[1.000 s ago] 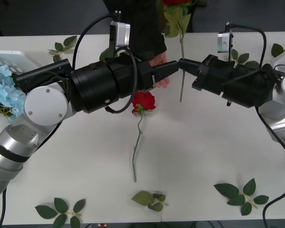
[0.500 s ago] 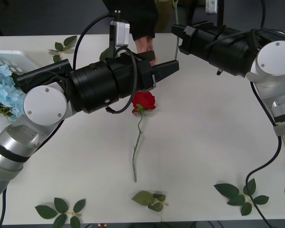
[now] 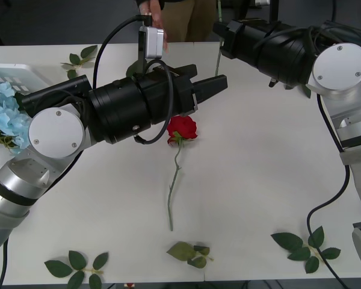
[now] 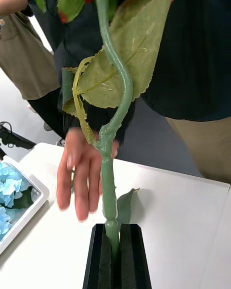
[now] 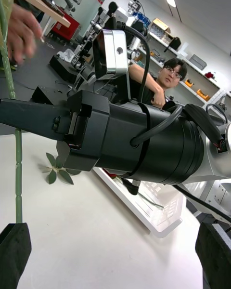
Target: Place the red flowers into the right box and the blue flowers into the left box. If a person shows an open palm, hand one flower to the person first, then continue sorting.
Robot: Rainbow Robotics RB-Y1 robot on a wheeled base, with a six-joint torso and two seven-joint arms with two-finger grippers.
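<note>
- My right gripper [image 4: 112, 250] is raised over the table's far edge, its two black fingers clenched on the green stem of a red rose [image 4: 113, 125]; the stem stands straight up out of the jaws.
- In my right wrist view the stem bends past a large leaf, and the red head is cut off by the frame.
- A person's hand [image 4: 82, 173], blurred, hangs just behind that stem with fingers pointing down at the table; I cannot tell whether it touches the stem.
- My left gripper [image 3: 207, 89] hovers above mid-table, jaws released and holding nothing.
- A second red rose [image 3: 182, 128] lies flat on the table below and just beside the left gripper, stem trailing toward me.
- The blue flowers [image 3: 5, 114] sit in the left box [image 3: 24, 73] at my far left, partly hidden by my left arm.
- The right box [image 5: 161, 212] shows in my left wrist view beyond the right arm.
- Loose leaf sprigs [image 3: 304, 245] lie scattered near the table's edges.
- I can read no labels or writing anywhere.
</note>
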